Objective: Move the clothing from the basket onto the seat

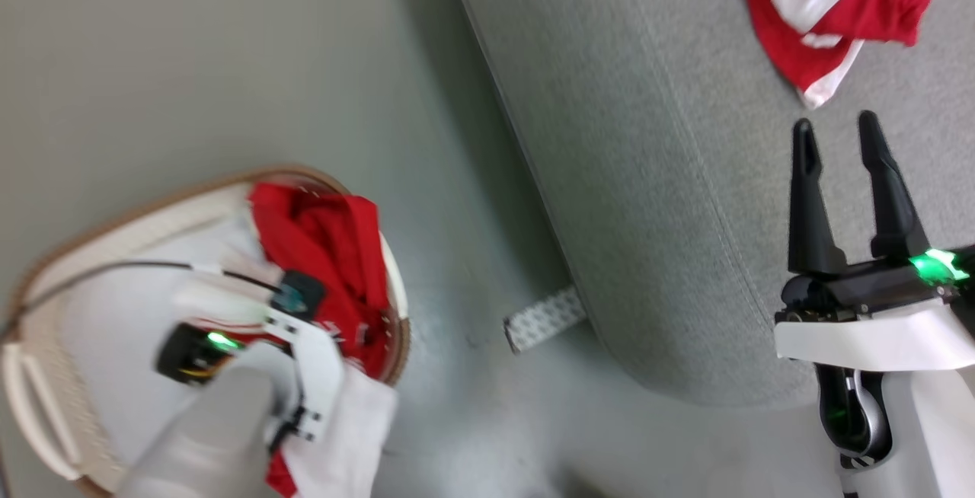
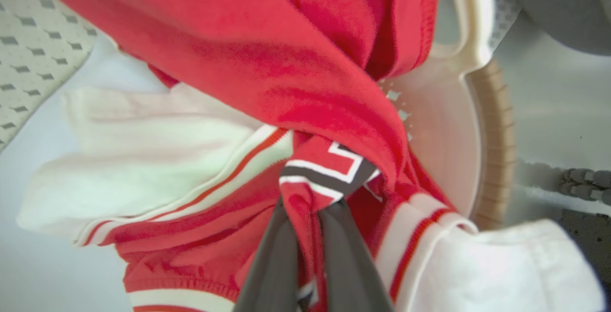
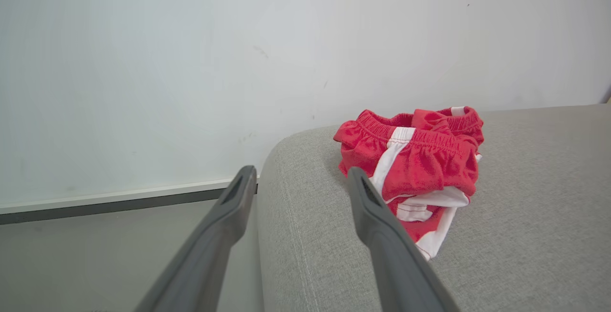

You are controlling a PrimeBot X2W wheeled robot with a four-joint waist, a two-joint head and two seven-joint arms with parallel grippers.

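Note:
The basket (image 1: 46, 269), white with a brown rim, stands on the floor at the lower left. Red and white clothing (image 1: 327, 254) is heaped in its right half. My left arm's wrist (image 1: 297, 346) reaches down into it. In the left wrist view my left gripper (image 2: 308, 207) is shut on a bunched fold of the red clothing (image 2: 305, 73) with white-edged lettering, close to the basket wall (image 2: 444, 135). Another red and white garment (image 1: 830, 3) lies on the grey seat (image 1: 647, 178). My right gripper (image 1: 842, 140) hovers open over the seat, short of that garment (image 3: 415, 159).
A white part of the fabric (image 1: 343, 422) hangs over the basket's near rim. A white perforated strip (image 1: 545, 319) lies on the grey floor at the seat's foot. A pale wall (image 3: 191, 64) with a dark baseboard stands behind the seat (image 3: 525, 207).

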